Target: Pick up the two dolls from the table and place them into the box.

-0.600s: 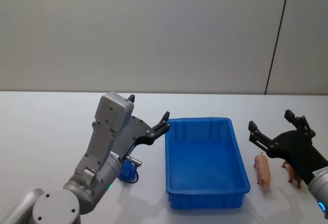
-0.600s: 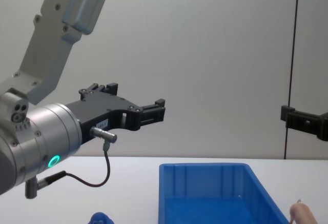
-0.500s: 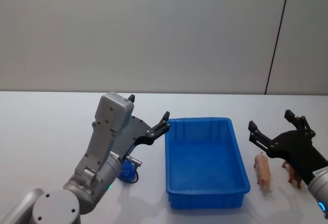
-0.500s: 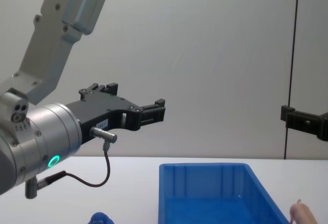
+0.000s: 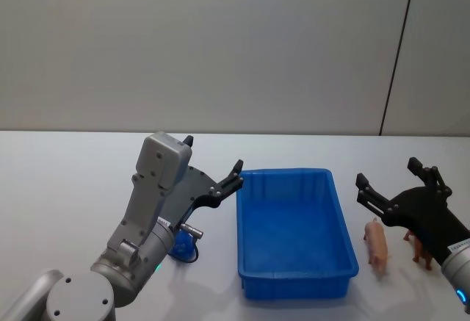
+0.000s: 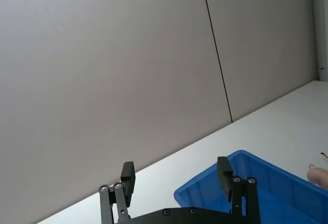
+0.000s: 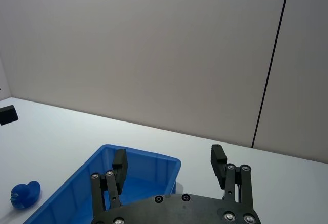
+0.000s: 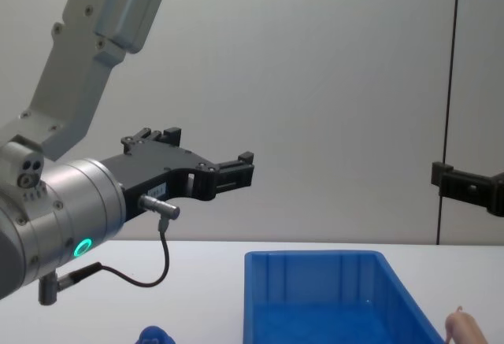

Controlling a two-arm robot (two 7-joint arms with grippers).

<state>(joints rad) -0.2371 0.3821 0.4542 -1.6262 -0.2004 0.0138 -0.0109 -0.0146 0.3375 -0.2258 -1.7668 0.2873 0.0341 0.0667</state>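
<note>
- Left pincer (image 5: pixel 213 154), spread, hangs over the blue doll (image 7: pixel 24 194) at the box's (image 5: pixel 294 172) 9 o'clock.
- Right pincer (image 5: pixel 387 172), spread, overhangs your 3 o'clock pig doll (image 5: pixel 377 242), ready to descend.

I see soft, even, bright light from above; faint shadows hug the box (image 5: pixel 294 286) on the white surface (image 5: pixel 66 189), lower centre.
</note>
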